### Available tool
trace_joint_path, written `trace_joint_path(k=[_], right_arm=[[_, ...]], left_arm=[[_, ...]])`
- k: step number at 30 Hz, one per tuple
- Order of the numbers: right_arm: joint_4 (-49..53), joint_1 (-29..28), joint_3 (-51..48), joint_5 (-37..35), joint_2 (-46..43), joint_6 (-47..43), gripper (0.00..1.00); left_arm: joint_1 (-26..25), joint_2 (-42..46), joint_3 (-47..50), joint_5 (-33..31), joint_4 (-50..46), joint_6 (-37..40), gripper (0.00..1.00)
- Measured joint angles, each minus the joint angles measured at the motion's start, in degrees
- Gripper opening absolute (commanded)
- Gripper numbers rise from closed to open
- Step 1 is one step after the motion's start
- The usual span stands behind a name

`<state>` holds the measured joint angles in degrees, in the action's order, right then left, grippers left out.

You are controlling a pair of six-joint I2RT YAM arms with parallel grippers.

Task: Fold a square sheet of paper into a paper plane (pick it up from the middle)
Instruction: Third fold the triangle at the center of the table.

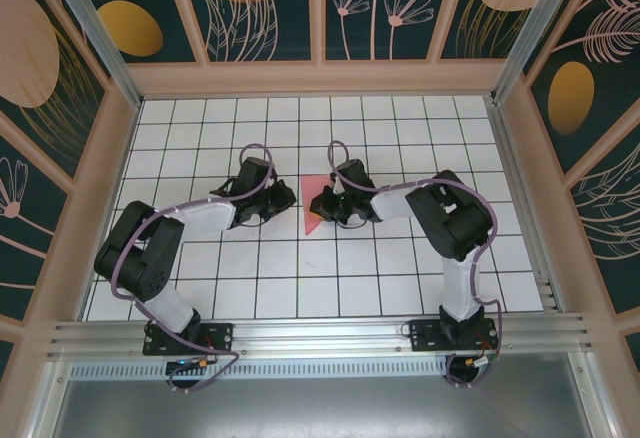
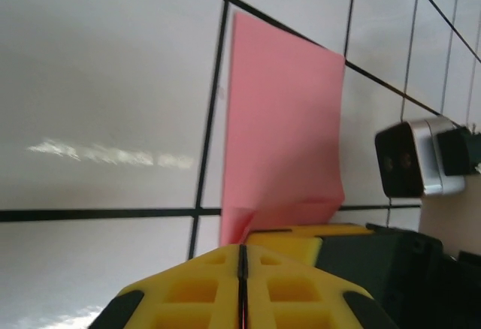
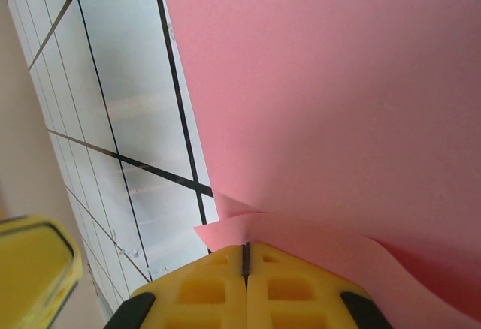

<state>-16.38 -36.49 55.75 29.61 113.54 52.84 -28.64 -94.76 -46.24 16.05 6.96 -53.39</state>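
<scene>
Just before the fold, judging by the layout. Locate the square sheet of paper (image 1: 313, 208) at the middle of the desk (image 1: 400, 288), lying mostly flat between both arms, with a small raised lip at one edge.

Note the left end effector (image 2: 242, 260): fully closed, gripping nothing, sitting just beside the sheet's left side. Note the right end effector (image 3: 246, 260): also fully closed, tips right against that raised lip. Cannot confirm an actual pinch on the paper.

To do the step well:
- Use the closed right tips to start the fold.
- Lift the lip and bring it over slowly along the fold line.
- Pin the flat part with the left tips to stop sliding.
- Avoid snagging the thin edge.
</scene>
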Motion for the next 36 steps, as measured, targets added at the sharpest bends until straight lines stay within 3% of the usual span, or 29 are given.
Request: trace_joint_path(k=[14,36], right_arm=[[0.28,0.02,0.13,-0.02,0.02,-0.02,0.00],[1.92,0.02,1.07,0.07,0.28,-0.04,0.00]], left_arm=[[-5.97,-0.85,4.37,6.08,6.38,-3.37,0.02],[-8.04,-4.52,6.19,5.73,7.28,-4.57,0.02]])
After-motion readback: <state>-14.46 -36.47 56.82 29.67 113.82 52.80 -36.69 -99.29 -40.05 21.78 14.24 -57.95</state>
